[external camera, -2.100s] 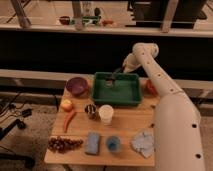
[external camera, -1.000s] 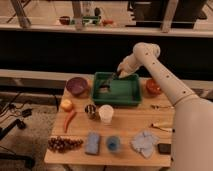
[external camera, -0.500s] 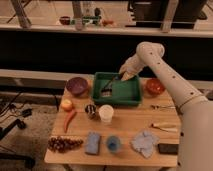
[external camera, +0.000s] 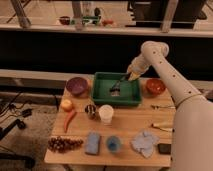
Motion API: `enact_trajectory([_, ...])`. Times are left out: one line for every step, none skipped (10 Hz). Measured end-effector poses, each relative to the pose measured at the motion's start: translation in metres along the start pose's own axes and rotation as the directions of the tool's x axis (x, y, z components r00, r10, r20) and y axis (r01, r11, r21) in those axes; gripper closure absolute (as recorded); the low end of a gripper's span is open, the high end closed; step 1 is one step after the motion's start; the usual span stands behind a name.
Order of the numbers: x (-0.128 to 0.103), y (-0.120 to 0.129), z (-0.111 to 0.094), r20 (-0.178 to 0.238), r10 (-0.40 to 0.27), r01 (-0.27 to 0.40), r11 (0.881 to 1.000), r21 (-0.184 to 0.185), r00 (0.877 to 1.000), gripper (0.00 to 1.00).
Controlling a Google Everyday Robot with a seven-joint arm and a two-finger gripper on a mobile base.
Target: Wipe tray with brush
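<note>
The dark green tray (external camera: 102,97) sits at the back middle of the wooden table. My gripper (external camera: 132,75) hangs over the tray's right rear part, at the end of the white arm that comes in from the right. It holds the brush (external camera: 117,85) by its thin black handle. The brush slants down to the left, with its greyish bristle head on or just above the tray floor near the middle.
A purple bowl (external camera: 77,85) stands left of the tray, an orange bowl (external camera: 155,86) to its right. In front are a metal cup (external camera: 90,110), a white cup (external camera: 106,113), a carrot (external camera: 69,120), grapes (external camera: 64,144), a blue sponge (external camera: 92,142) and a crumpled cloth (external camera: 144,141).
The arm has swung a little to the right, with the gripper still over the tray's right rear. The brush head stays inside the tray.
</note>
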Motion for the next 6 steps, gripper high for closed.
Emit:
enact_trajectory([0.014,0.000,0.002,-0.026,0.012,-0.012,1.000,-0.007,1.000,0.91])
enact_trajectory([0.031,0.003,0.003,-0.061,0.019,-0.020,1.000,-0.015,0.998,0.91])
enact_trajectory([0.041,0.003,0.005,-0.090,0.020,-0.022,1.000,-0.020,0.996,0.91])
enact_trajectory([0.046,0.002,0.008,-0.106,0.017,-0.020,0.999,-0.025,0.994,0.91])
enact_trajectory([0.057,0.002,0.010,-0.130,0.019,-0.024,0.999,-0.033,0.991,0.91])
enact_trajectory([0.069,0.004,0.011,-0.155,0.025,-0.032,0.999,-0.038,0.988,0.91])
